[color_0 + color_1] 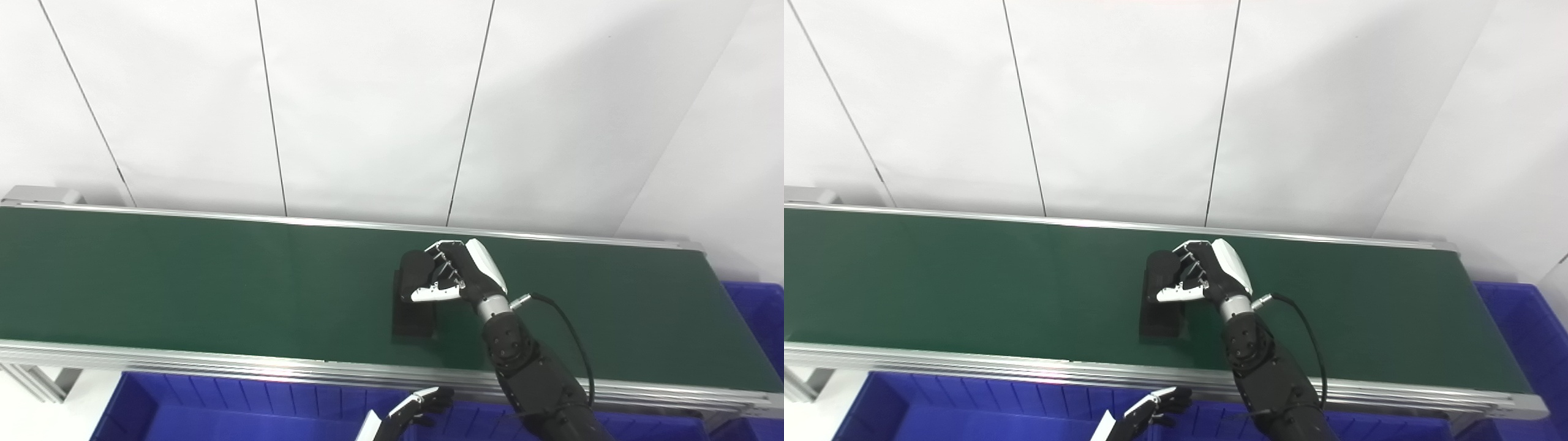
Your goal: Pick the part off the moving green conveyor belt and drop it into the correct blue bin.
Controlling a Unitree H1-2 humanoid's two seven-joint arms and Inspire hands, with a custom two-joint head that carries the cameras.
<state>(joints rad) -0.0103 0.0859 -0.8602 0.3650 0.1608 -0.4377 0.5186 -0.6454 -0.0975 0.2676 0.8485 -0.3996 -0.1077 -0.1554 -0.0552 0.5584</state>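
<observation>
right hand [456,275] curled onto the flat black part [413,315] on the green conveyor belt [184,275] – grasp stage.
fingers wrap the part's far end, thumb on the near side; part looks flat on the belt, mid-width. to do it well: firm the pinch w/ the belt's travel, lift straight up – then go to a blue bin [245,410]. left hand [422,404] waits low by the front bin, looks empty, fingers loosely bent.

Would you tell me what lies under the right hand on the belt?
A flat black part lies on the green belt, its far end covered by the right hand. Whether the fingers grip it is hidden.
</observation>
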